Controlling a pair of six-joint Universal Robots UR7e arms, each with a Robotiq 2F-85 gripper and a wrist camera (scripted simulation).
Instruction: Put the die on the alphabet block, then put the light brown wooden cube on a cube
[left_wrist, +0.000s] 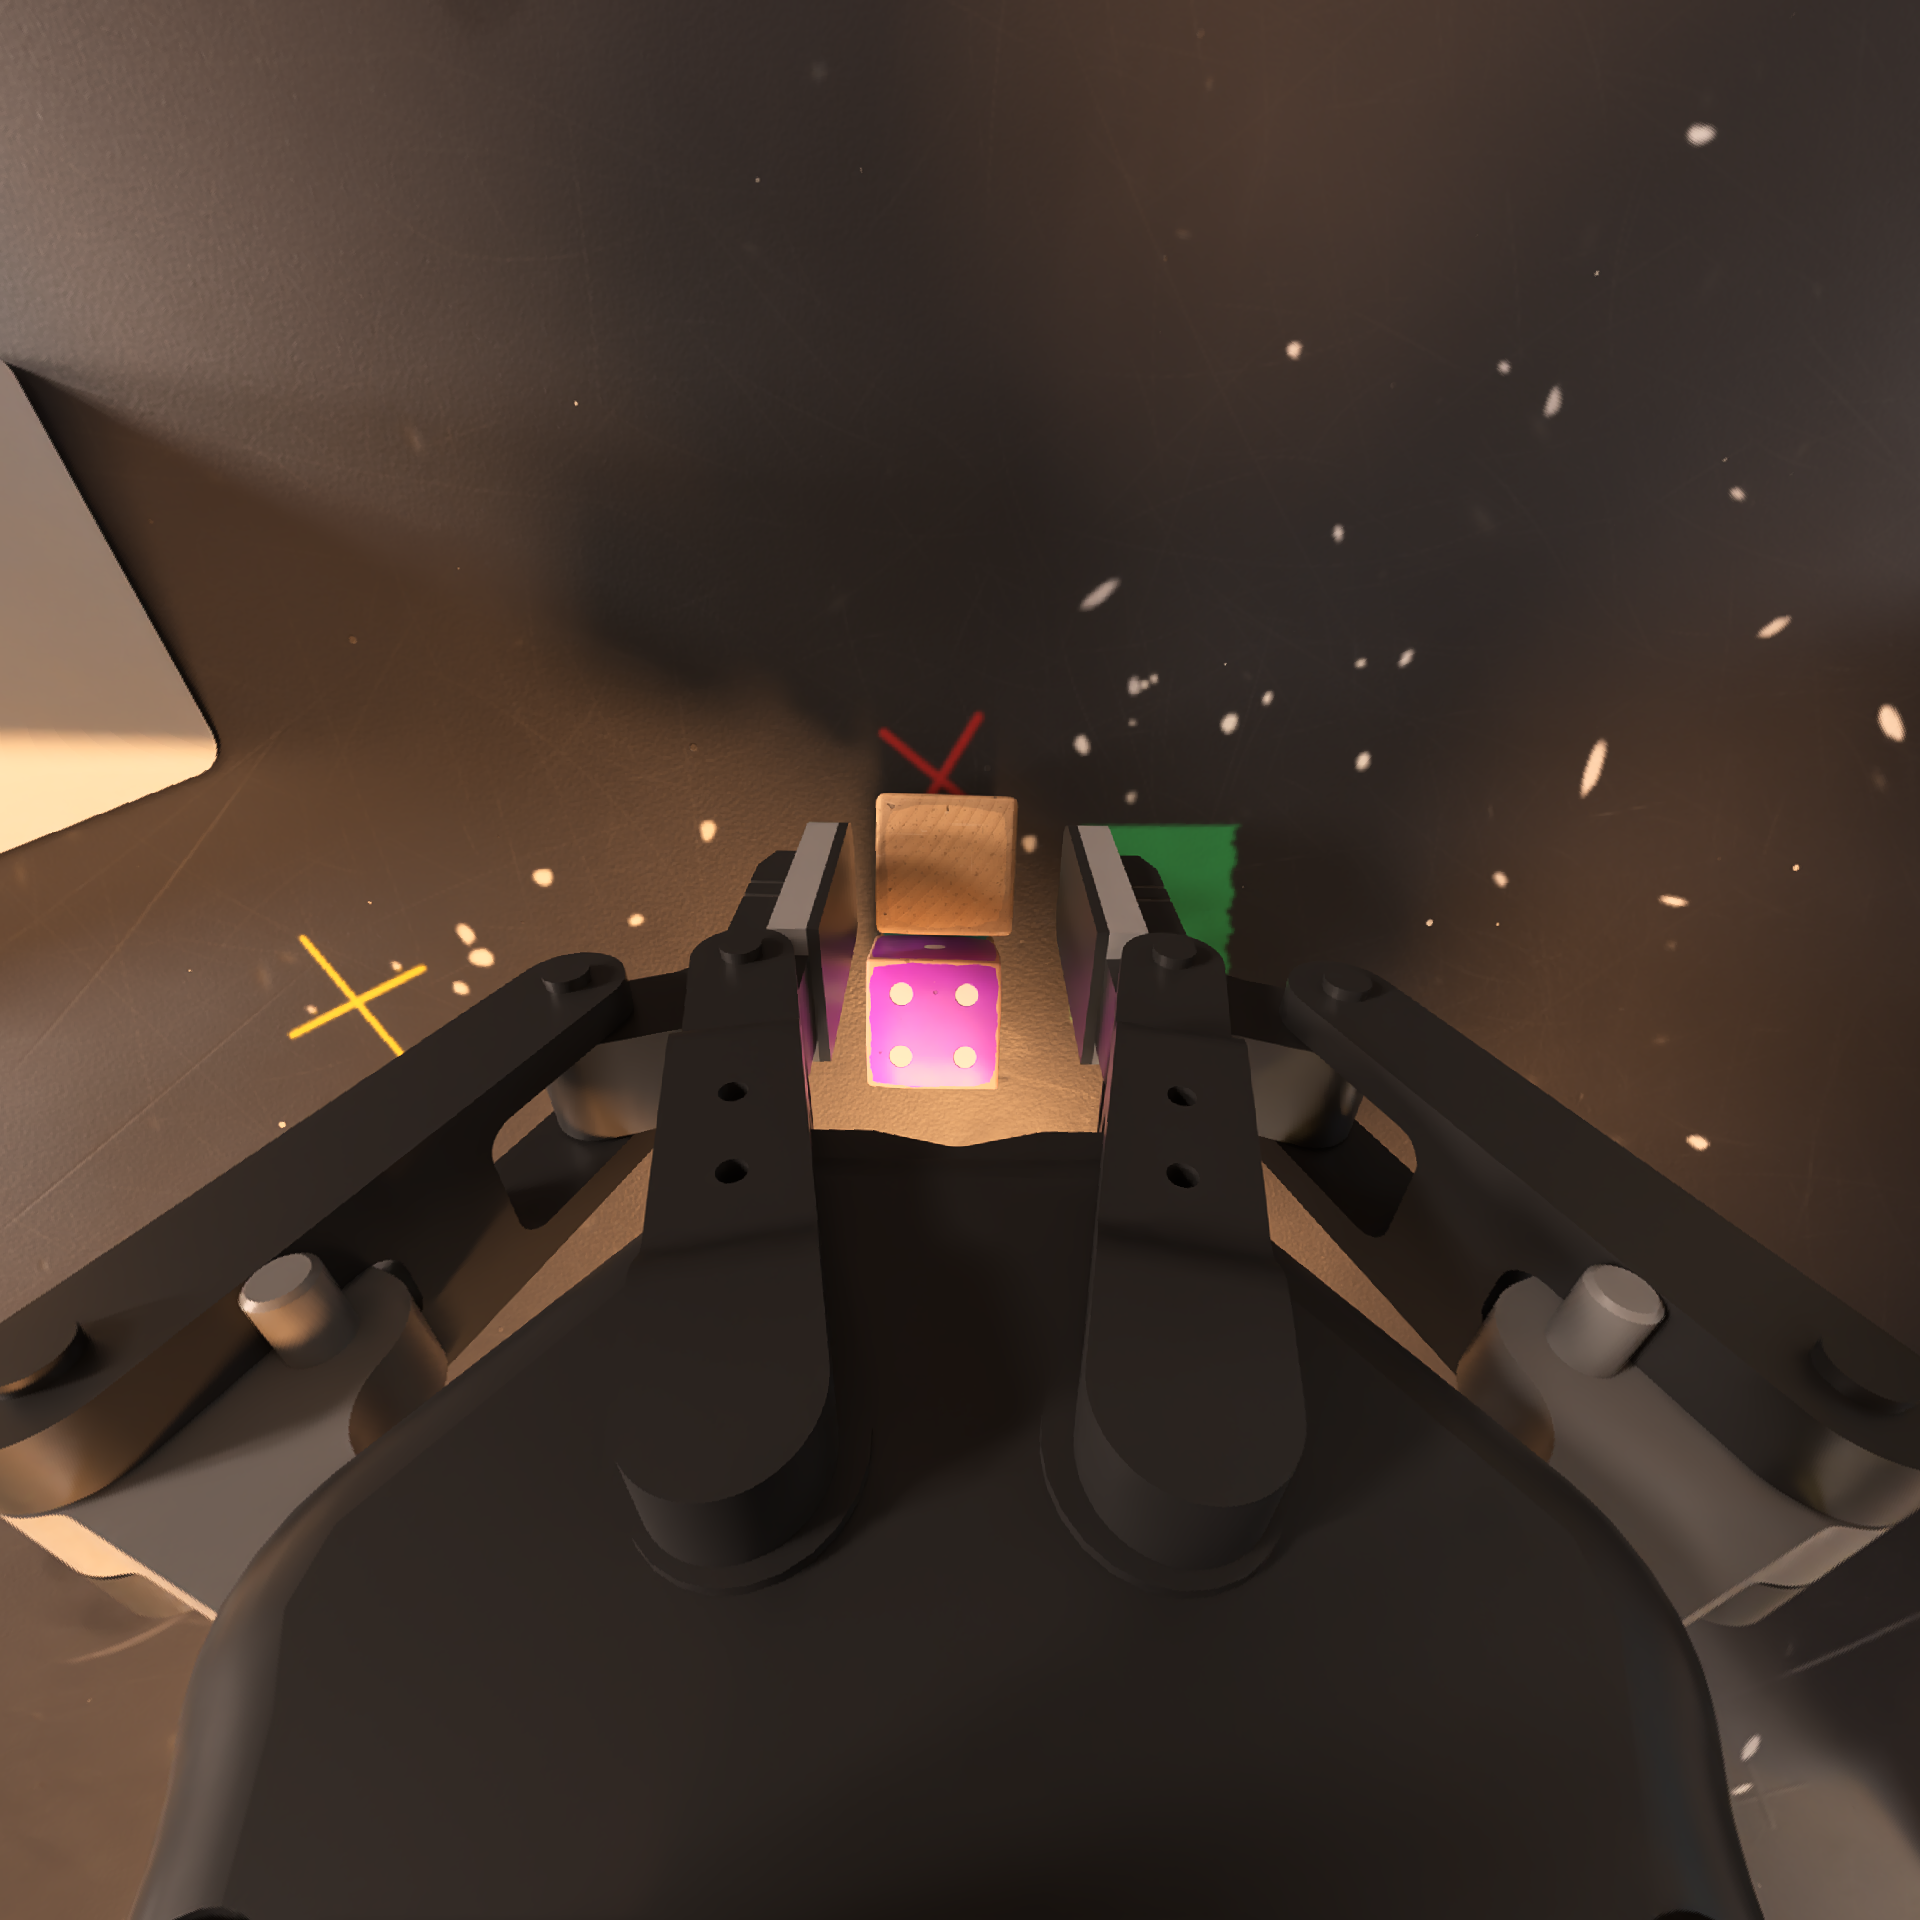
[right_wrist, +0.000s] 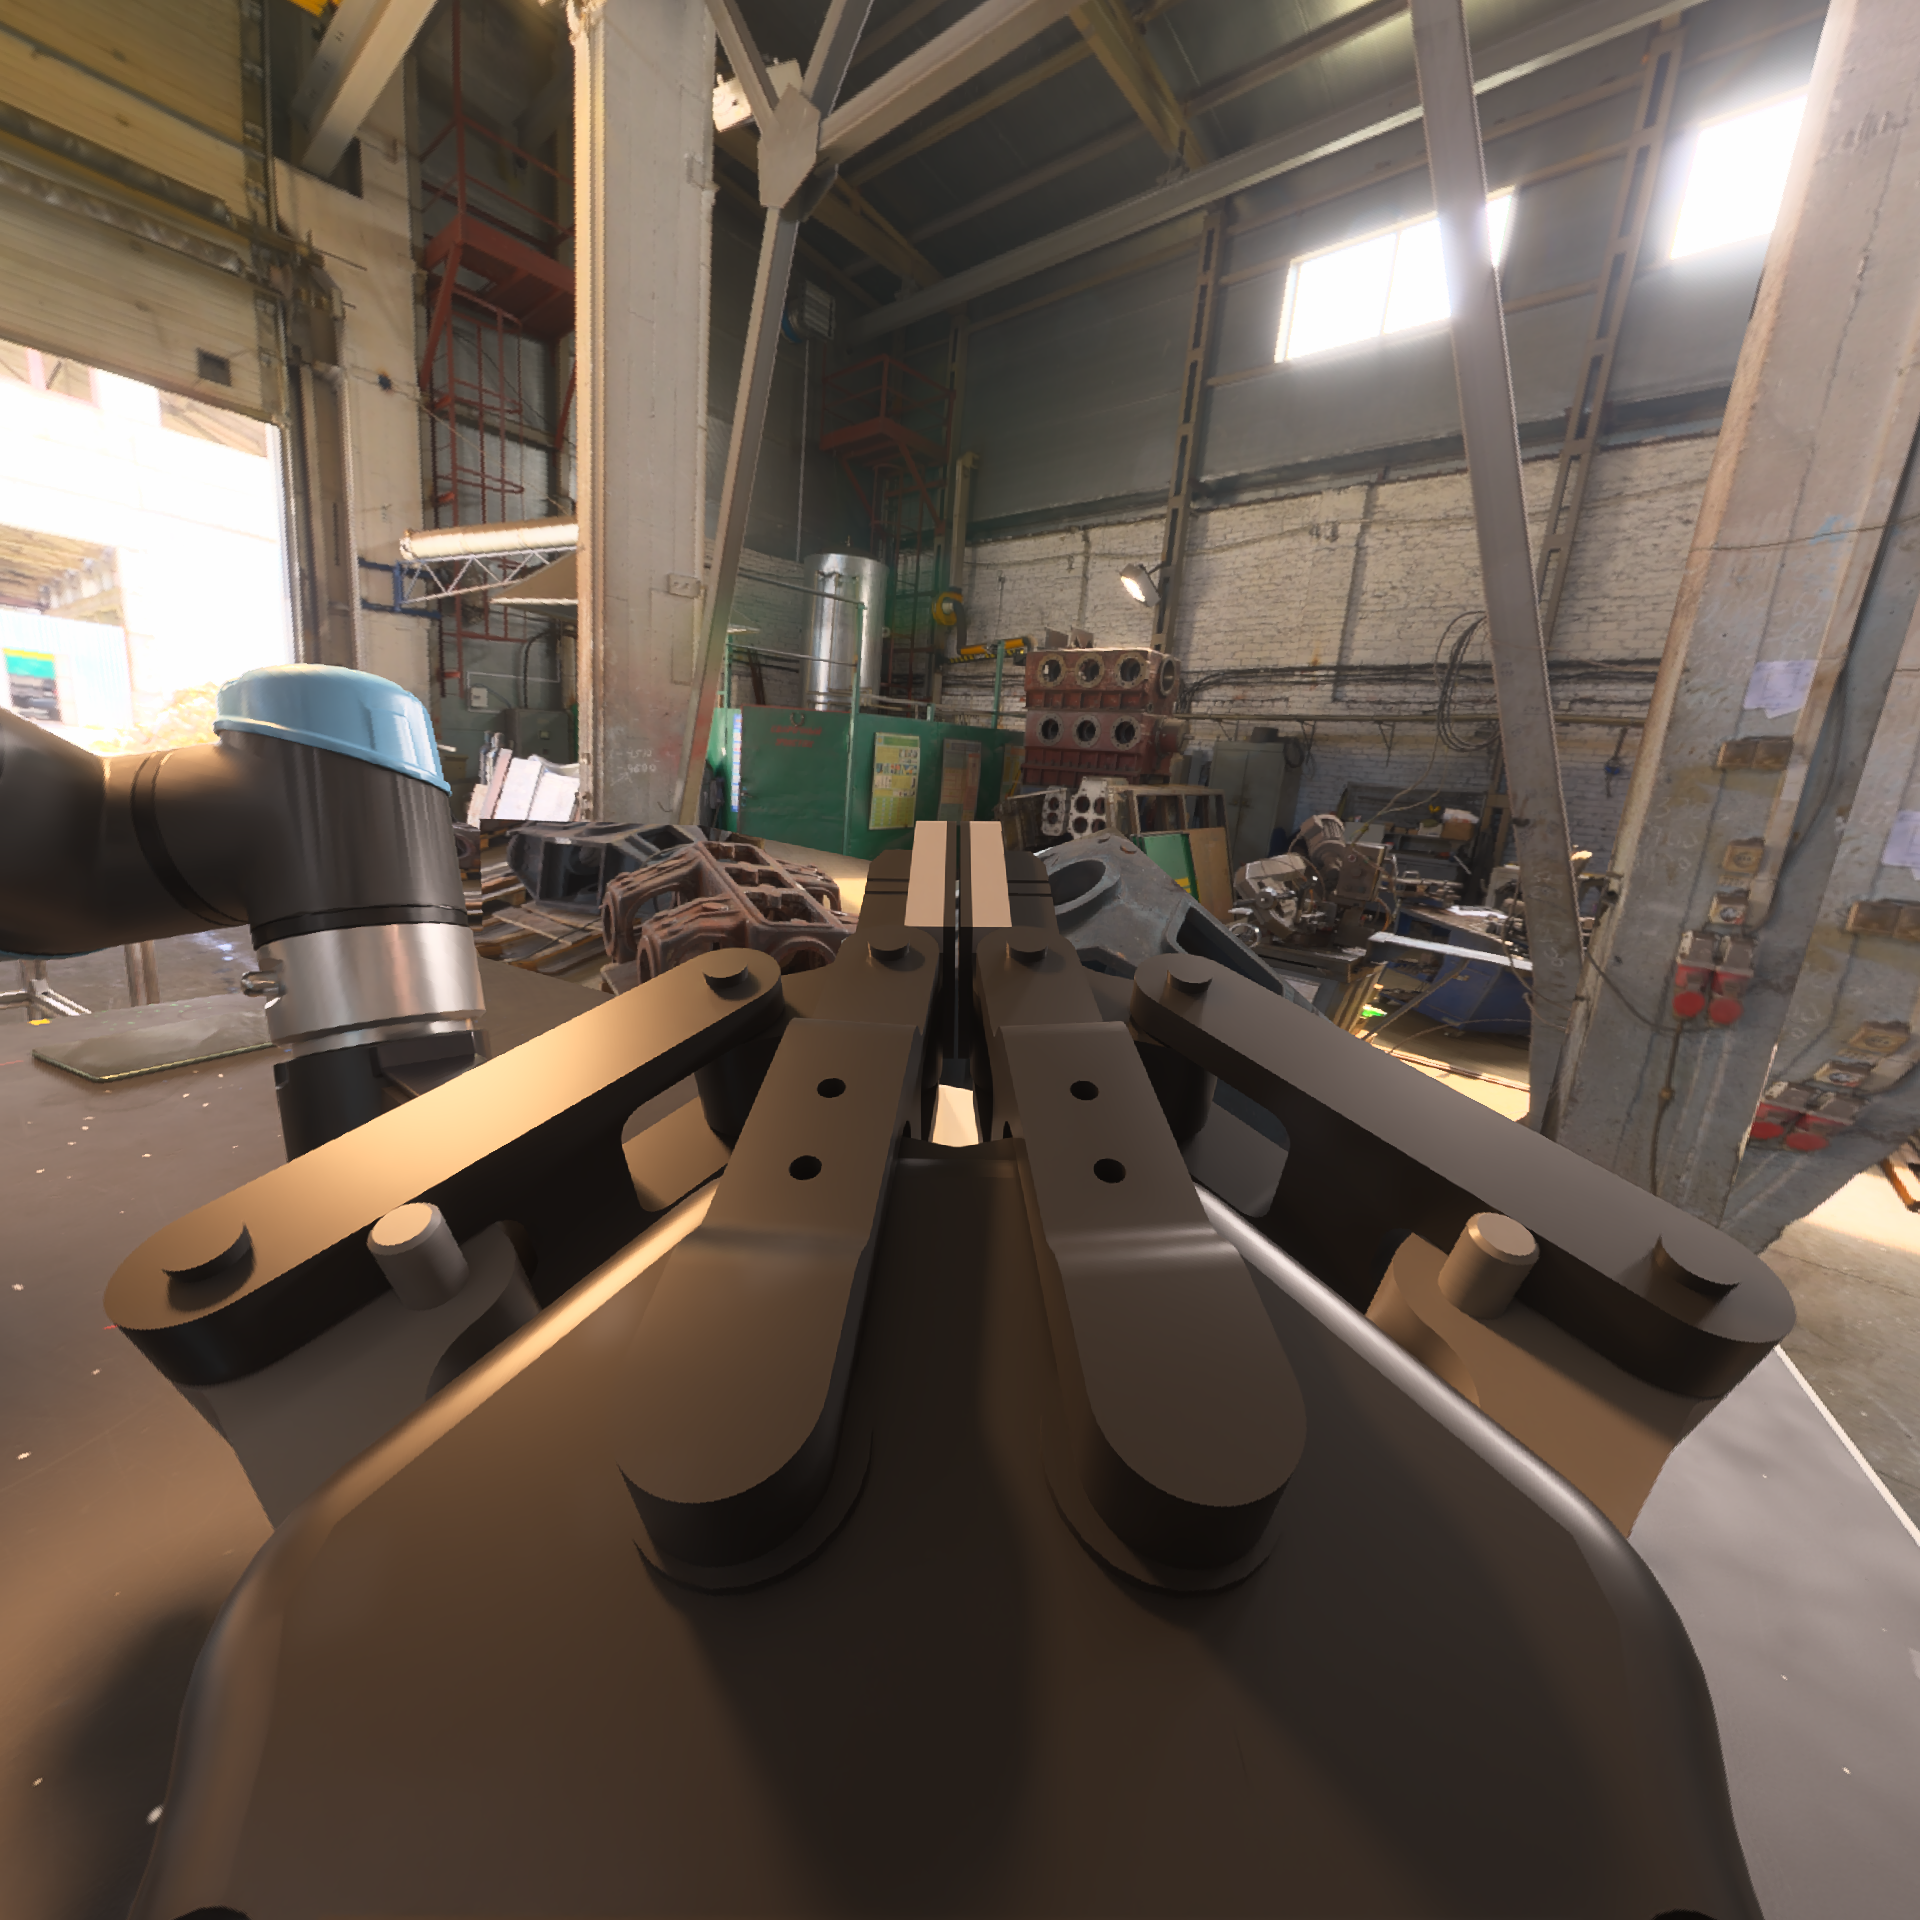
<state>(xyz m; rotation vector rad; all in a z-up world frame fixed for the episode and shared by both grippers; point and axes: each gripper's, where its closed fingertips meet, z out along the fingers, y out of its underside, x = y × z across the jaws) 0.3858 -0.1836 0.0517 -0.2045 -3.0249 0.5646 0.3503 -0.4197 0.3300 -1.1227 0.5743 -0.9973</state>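
The left wrist view looks down on a dark, speckled table. The left gripper hangs with its fingers spread, and the magenta die sits on the table between them, four pale pips on the face toward the camera, clear of both pads. Just beyond the die, and seemingly touching it, stands the light brown wooden cube, also between the fingertips. A red cross mark lies behind the cube, a yellow cross mark off to the left, and a green patch shows behind the right finger; whether that patch is part of a block I cannot tell.

The right wrist view shows none of these things. It looks level across the table edge into a factory hall. The right gripper is closed with nothing between its pads. The other arm, with its blue cap, stands at the left.
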